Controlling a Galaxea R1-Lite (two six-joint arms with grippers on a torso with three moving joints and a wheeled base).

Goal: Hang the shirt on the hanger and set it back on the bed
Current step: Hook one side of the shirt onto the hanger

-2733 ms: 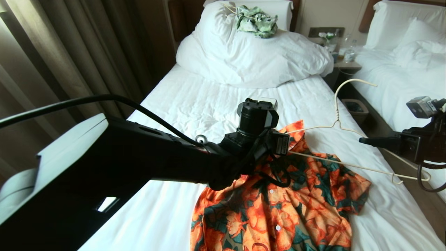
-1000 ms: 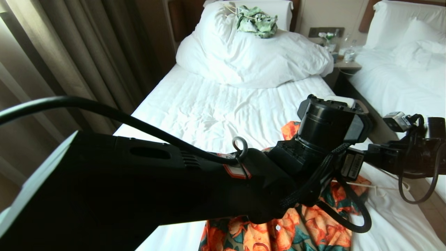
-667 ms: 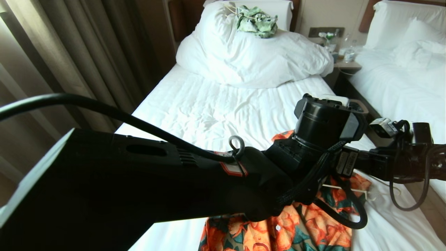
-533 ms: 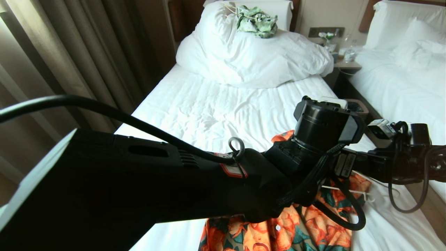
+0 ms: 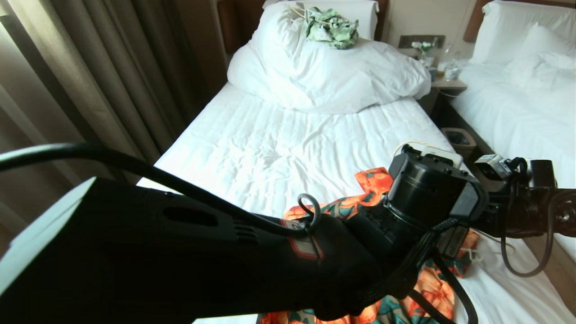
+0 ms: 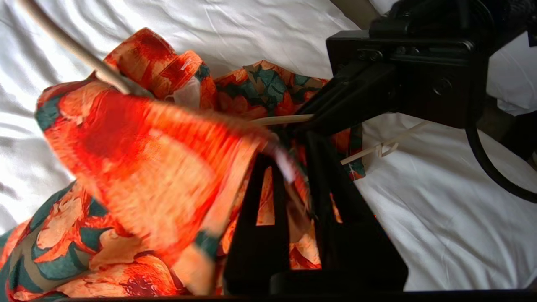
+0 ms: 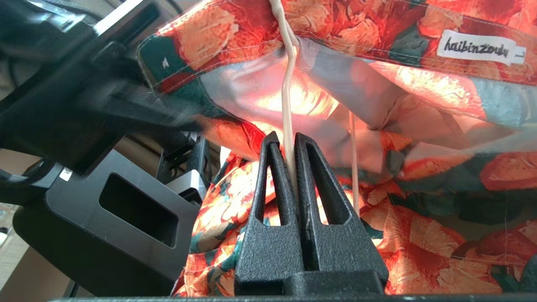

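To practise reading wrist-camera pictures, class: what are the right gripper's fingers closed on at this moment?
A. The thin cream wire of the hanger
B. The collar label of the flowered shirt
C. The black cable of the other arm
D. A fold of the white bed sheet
A. In the right wrist view the right gripper is pinched shut on the hanger, whose wire runs up from between the fingers under the shirt.

The left arm (image 5: pixel 216 252) is filling the near half of the head view and hiding most of the shirt (image 5: pixel 360 202), whose lower part is also running off the near edge. Only small stretches of the hanger (image 5: pixel 477 254) are showing past the arm. In the left wrist view, lifted shirt cloth is blurring across the left gripper (image 6: pixel 293 167), so whether it is pinching fabric cannot be told.
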